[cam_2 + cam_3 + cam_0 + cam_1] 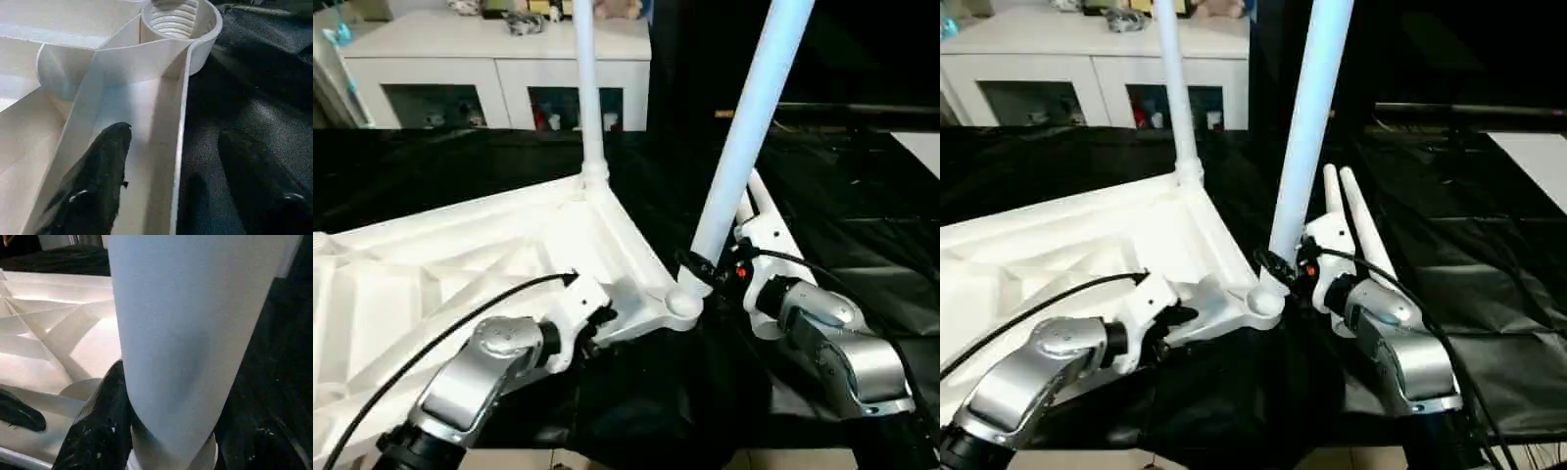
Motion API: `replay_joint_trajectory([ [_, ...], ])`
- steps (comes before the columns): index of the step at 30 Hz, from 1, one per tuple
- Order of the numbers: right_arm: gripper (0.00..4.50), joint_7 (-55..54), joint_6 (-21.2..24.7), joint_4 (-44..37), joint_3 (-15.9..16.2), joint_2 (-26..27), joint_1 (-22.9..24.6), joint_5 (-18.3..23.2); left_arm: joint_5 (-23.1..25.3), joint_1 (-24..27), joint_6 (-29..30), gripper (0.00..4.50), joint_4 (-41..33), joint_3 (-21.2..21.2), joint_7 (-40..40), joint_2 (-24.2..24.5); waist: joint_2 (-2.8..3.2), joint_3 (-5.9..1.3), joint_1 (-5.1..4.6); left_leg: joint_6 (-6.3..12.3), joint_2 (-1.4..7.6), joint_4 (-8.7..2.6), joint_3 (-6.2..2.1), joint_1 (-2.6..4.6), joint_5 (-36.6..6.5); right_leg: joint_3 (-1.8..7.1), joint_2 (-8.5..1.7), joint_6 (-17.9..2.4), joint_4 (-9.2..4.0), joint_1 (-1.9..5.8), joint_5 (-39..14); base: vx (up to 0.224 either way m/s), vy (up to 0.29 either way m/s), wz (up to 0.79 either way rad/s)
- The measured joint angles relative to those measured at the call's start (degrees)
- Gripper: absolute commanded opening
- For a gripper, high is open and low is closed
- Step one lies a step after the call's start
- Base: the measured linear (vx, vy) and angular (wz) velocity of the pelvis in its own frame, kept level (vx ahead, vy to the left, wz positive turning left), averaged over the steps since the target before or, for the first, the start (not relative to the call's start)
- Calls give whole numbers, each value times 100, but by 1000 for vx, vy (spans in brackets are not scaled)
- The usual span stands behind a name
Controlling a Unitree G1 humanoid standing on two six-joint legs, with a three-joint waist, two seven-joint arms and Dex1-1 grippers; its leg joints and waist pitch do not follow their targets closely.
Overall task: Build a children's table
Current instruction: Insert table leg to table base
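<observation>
- Left gripper [599, 323]: nearest item, at the near edge of the tabletop close to its near corner. Its two black fingers [100, 181] are apart and straddle the raised rim, one inside the ribbed underside, the other outside over the black cloth. Whether they press on the rim cannot be told.
- Right gripper [1283, 269]: just right of the near corner, fingers clamped on the lower end of a leg, one finger [100, 423] on each side of the shaft.
- Black cloth [862, 225]: crumpled sheet covering the work surface under and around all parts.
- Tabletop [460, 255]: white plastic, lying upside down on the cloth, ribs facing up, spreading from the centre toward the left.
- Near corner socket [683, 304]: round and threaded inside as the left wrist view shows it; the held leg's base is just beside it.
- Held leg [749, 127]: long, white, tapered, rising from just beside the near socket and leaning to the right.
- Spare legs [1356, 220]: two white legs lying side by side on the cloth, just beyond the right wrist.
- Far leg [585, 88]: white, standing upright in the far corner socket.
- Cabinet [499, 69]: white, glass-fronted, at the back with small objects on top.
</observation>
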Motion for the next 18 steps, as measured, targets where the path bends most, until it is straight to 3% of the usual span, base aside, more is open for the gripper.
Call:
replay_joint_trajectory([
  [11,186,13,48,-9,93,-18,0,-61,72,-159,524,187,-180,-78,161,27,-7,4,11,24,0,1,23,-36,14,10,-2,-1,-50,-13,-4,0,0,0],
  [15,186,28,48,-64,93,-49,0,-61,36,-199,732,153,-308,-108,112,85,-12,2,16,35,1,2,27,-92,22,13,-2,1,-38,-73,1,0,0,0],
  [18,186,72,48,-68,93,-59,0,-62,23,-212,896,140,-455,-222,17,211,-12,2,13,38,2,2,30,-94,24,16,-2,2,-34,-81,1,0,0,0],
])
